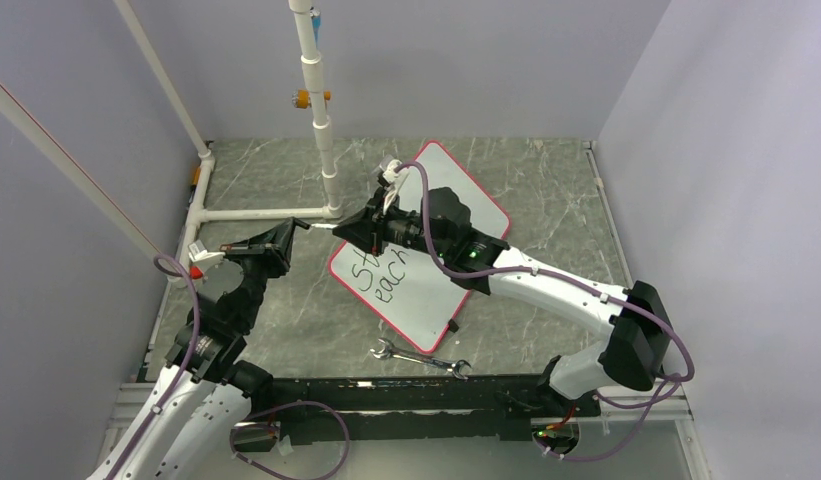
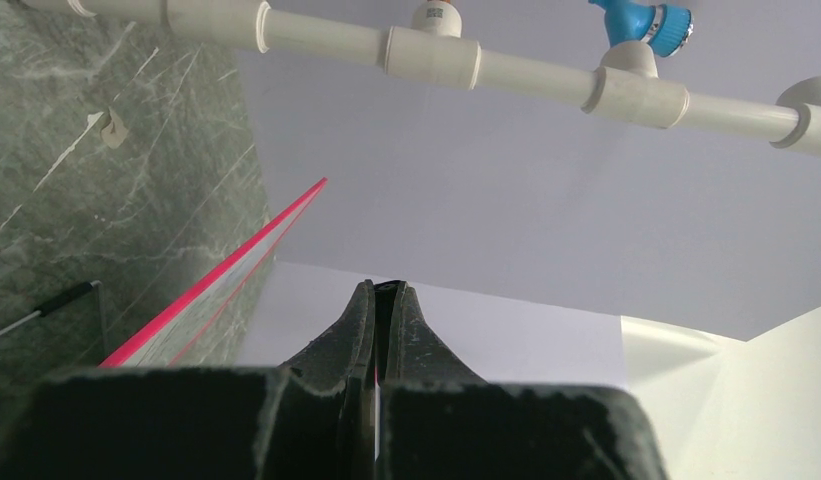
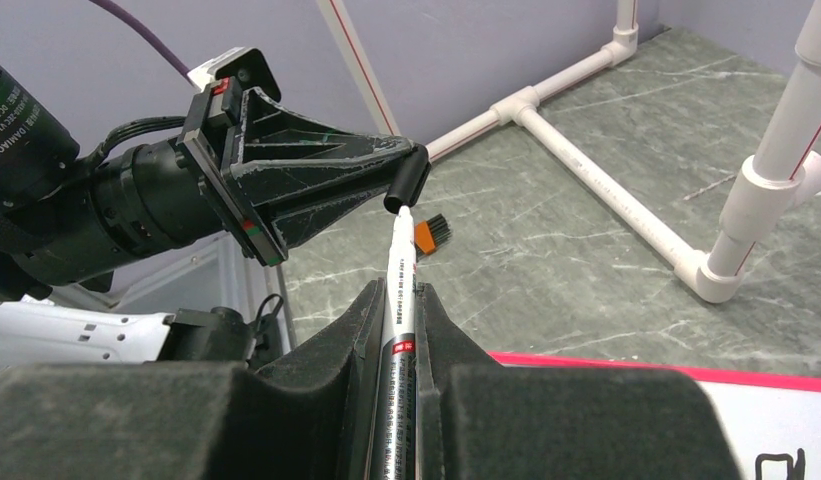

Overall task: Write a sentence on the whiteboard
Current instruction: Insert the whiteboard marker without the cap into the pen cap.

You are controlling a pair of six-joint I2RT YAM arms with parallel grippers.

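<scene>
The whiteboard, white with a red-pink rim, lies flat mid-table. The sentence is black lettering in two lines; only "St" and "each" show, and my right arm hides the rest. My right gripper hovers off the board's left corner, shut on a white marker that points left. My left gripper is shut on the black marker cap. The marker's tip sits at the cap's mouth. In the left wrist view the jaws are closed with the cap dark between their tips. The board's rim shows below the right gripper.
A steel wrench lies near the board's front corner. A white pipe frame stands upright behind the grippers, with a rail along the floor. A small orange-and-black object lies on the floor. Purple walls enclose the table.
</scene>
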